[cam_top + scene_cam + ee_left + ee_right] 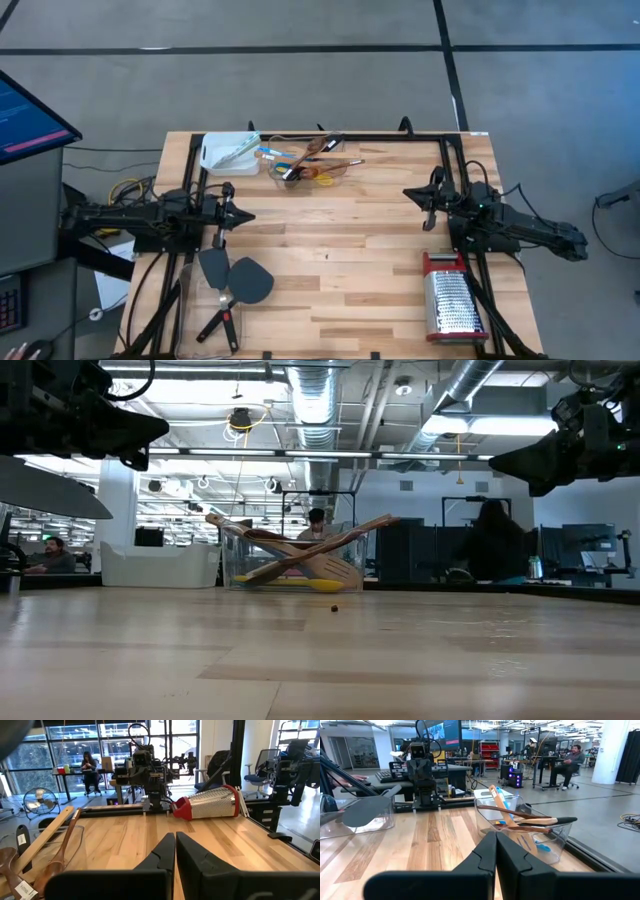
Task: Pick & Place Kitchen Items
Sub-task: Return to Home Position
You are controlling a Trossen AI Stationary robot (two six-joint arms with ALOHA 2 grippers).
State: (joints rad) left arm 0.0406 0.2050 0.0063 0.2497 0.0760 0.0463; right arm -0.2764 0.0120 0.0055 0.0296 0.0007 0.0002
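"Where are the kitchen items?"

"Most are heaped in the clear tub (305, 168) at the far edge of the worktop (340, 230), about the middle. The wooden spoons (328, 148) cross one another and stick out over its rim. A blue utensil (503, 804) stands tilted among them, a dark handle (561, 820) pokes out at one side, and something yellow (322, 585) lies at the bottom."

"And the rest?"

"Two dark grey spatulas (240, 278) lie in a second clear tub (380, 826) at the near left, their handles reaching toward the near edge. The white tray (212, 158), just beside the first tub on its left, holds a few pale pieces. I cannot tell what they are."

"Is either arm holding anything?"

"No. The left gripper (240, 214) hangs above the left side of the worktop, between the tray and the spatulas, pointing toward the middle. Its jaws are clenched on nothing. The right gripper (418, 196) hangs above the right side, facing it, with its jaws likewise pressed together and empty. Both are well apart from the utensils."

"Anything else on the wood?"

"A steel box grater (455, 305) with red trim lies on its side at the near right, beside the right arm. A small dark speck (334, 609) sits on the bare boards near the middle. Off the worktop's far left corner stands a monitor (30, 118), and a person (48, 552) sits in the room behind."
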